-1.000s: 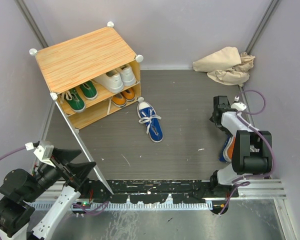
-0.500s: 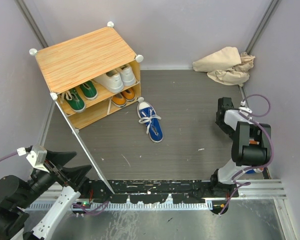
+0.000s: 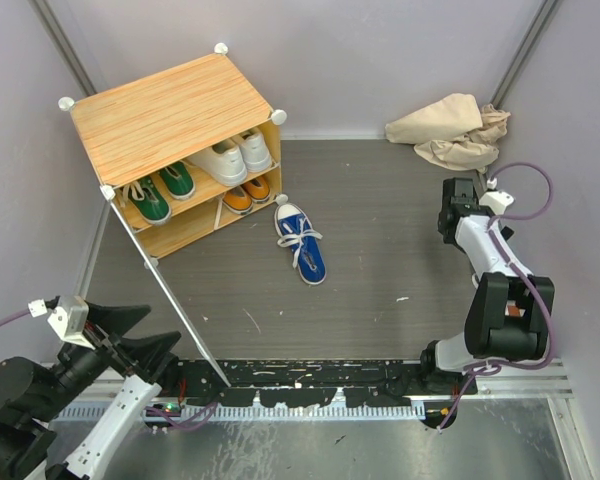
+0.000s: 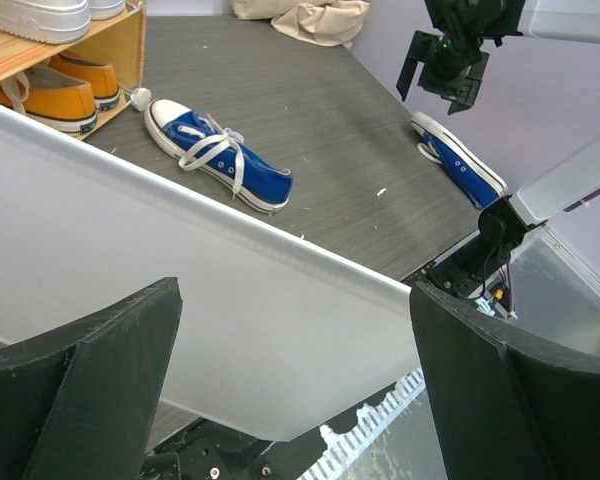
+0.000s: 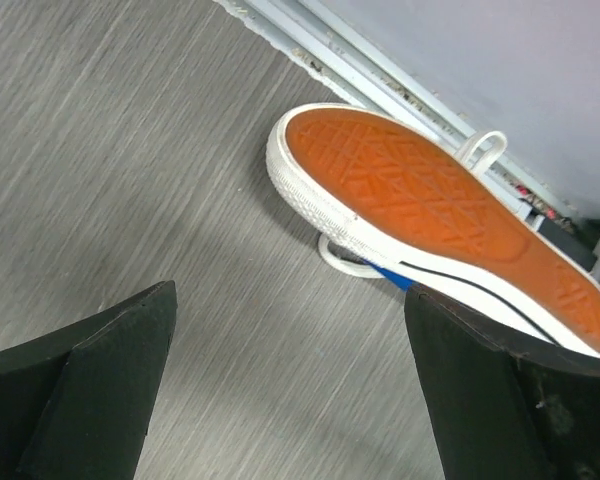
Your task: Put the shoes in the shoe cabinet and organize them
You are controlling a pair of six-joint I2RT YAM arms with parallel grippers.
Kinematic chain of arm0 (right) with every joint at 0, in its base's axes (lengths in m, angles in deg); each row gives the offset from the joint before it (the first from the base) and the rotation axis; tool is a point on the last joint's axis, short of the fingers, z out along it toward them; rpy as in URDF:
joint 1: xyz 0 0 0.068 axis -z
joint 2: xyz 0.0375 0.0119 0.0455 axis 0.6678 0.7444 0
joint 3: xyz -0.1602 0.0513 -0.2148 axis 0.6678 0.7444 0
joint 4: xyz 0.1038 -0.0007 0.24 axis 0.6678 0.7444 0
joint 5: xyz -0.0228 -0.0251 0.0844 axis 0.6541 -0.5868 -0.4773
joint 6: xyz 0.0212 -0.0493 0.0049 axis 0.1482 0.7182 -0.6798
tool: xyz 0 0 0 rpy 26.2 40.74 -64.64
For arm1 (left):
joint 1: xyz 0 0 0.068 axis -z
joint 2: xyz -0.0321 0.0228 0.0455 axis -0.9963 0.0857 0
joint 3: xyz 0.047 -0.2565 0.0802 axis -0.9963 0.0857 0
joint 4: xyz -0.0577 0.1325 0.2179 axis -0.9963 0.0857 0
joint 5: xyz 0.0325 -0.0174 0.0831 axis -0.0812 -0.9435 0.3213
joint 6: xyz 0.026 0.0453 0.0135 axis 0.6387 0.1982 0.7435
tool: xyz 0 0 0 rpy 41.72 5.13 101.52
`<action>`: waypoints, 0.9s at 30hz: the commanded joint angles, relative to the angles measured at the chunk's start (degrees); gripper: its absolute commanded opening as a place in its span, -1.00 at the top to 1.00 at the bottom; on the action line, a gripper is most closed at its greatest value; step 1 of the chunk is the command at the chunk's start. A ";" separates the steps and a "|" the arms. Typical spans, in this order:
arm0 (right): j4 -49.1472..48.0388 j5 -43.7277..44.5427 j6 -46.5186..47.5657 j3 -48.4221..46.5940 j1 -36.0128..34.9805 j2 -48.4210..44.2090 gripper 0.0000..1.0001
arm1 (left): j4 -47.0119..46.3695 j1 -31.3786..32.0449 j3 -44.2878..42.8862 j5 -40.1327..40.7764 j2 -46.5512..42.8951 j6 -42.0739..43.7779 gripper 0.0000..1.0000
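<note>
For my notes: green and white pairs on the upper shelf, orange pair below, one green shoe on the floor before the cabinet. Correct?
Nearly. The top view shows the shoe on the floor is blue, not green. The green pair, white pair and orange pair sit in the cabinet as you wrote.

A: What is the shoe cabinet [image 3: 170, 112] made of?
B: Light striped wood grain on top. Its door [image 4: 180, 300] is pale, smooth and matt.
A: And the table [image 3: 380, 230]?
B: Dark, matt, finely streaked. The blue shoe [image 4: 220, 160] is canvas. The tipped shoe's sole [image 5: 430, 210] is orange cross-hatched rubber. The fingers [image 5: 80, 390] are matt black.
</note>
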State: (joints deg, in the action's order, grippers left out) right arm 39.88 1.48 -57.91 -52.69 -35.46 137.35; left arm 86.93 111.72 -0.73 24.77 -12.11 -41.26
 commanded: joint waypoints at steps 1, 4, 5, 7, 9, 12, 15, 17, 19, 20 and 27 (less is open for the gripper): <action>1.43 5.64 3.34 -2.90 -0.15 2.31 -1.00 | -2.36 0.09 -1.42 -2.10 -0.84 -0.77 -0.96; 1.16 6.82 3.30 -2.17 -0.02 4.34 -1.00 | -1.95 0.13 -2.25 -2.95 -0.86 -0.87 -0.96; 0.74 7.38 3.26 -1.53 0.06 4.70 -1.00 | -1.54 0.05 -2.50 -3.09 -0.94 -0.87 -0.96; -0.43 8.89 3.63 -0.44 0.47 5.43 -1.00 | -0.79 0.03 -2.88 -3.07 -1.23 -0.78 -0.96; -1.15 9.83 4.02 -0.13 1.59 6.48 -1.00 | 0.05 0.08 -3.12 -2.94 -1.87 -0.78 -0.96; -1.66 8.05 4.37 -1.52 3.73 7.91 -1.00 | 0.48 0.08 -3.12 -2.29 -2.77 -1.14 -0.96; -2.21 8.14 4.97 -2.98 5.02 8.73 -1.00 | 0.81 0.11 -3.28 -1.66 -3.20 -1.55 -0.96; -2.69 7.96 5.46 -3.82 5.89 9.80 -1.00 | 0.77 0.07 -3.44 -1.44 -3.30 -1.78 -0.96; -2.94 6.64 5.34 -4.22 7.51 11.09 -1.00 | 0.90 0.08 -3.80 -1.26 -3.21 -1.90 -0.96; -3.33 5.35 5.33 -4.16 8.00 11.71 -1.00 | 1.00 0.07 -3.92 -1.17 -3.11 -1.92 -0.96; -4.60 2.69 4.11 -2.84 8.64 16.53 -1.00 | 1.57 0.04 -4.70 -0.41 -3.04 -2.18 -0.96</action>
State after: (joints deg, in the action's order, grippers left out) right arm 36.95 4.93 -52.73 -54.88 -27.02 152.37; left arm 89.46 111.72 -3.99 23.68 -15.12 -42.92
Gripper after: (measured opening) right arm 0.999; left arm 0.980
